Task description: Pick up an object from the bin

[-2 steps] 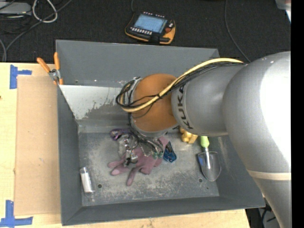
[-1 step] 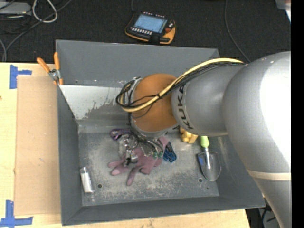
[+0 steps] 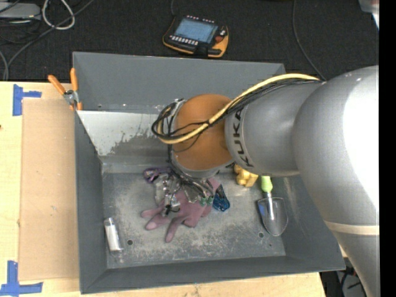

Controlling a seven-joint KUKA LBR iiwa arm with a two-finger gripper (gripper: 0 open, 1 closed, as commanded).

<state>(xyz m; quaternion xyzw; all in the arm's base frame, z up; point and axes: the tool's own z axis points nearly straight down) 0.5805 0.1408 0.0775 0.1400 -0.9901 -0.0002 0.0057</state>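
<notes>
My gripper (image 3: 171, 198) is low in the middle of the bin, right over a purple glove (image 3: 179, 215) that lies flat with its fingers spread toward the front left. The gripper's tips touch or nearly touch the glove's upper part. A small blue thing (image 3: 221, 202) lies just right of the gripper, against the glove's edge. A purple bit (image 3: 150, 175) shows to the gripper's left.
A yellow toy (image 3: 245, 177) sits at the right beside a trowel with a green handle and grey blade (image 3: 271, 212). A small silver cylinder (image 3: 112, 234) lies near the front left corner. The arm and its orange cover hang over the bin's back middle.
</notes>
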